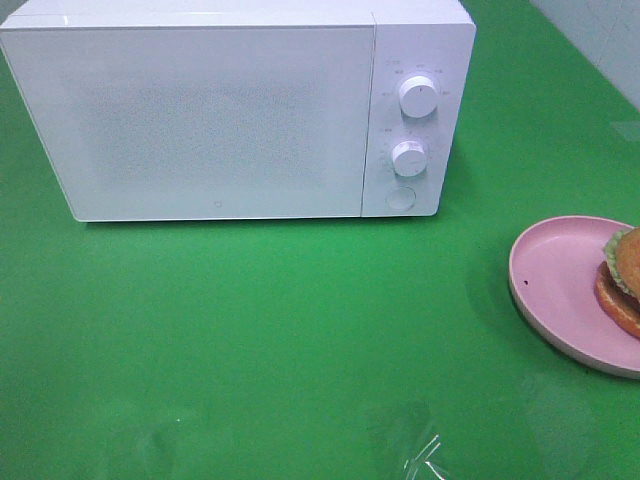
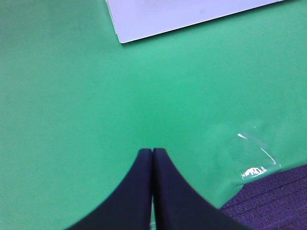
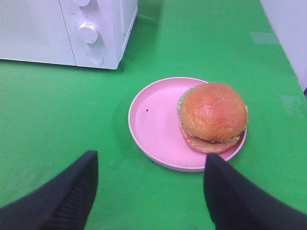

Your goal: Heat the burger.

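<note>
Right wrist view shows the whole burger (image 3: 212, 116) on its pink plate (image 3: 153, 122), right hand (image 3: 149, 187) spread wide; left hand (image 2: 152, 153) clenched empty.

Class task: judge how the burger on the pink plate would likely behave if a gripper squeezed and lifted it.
The burger has stacked layers, so they may slide apart. Its glossy domed bun looks slippery. It sits off-centre near the pink plate rim, so a push could shift it off.

From up high I see the white microwave (image 1: 240, 110) standing at the back of the green desk (image 1: 250, 340), door closed, two knobs and a round button down its right side. At the right edge, the burger (image 1: 622, 280) sits on a pink plate (image 1: 560, 285), partly cut off.
</note>
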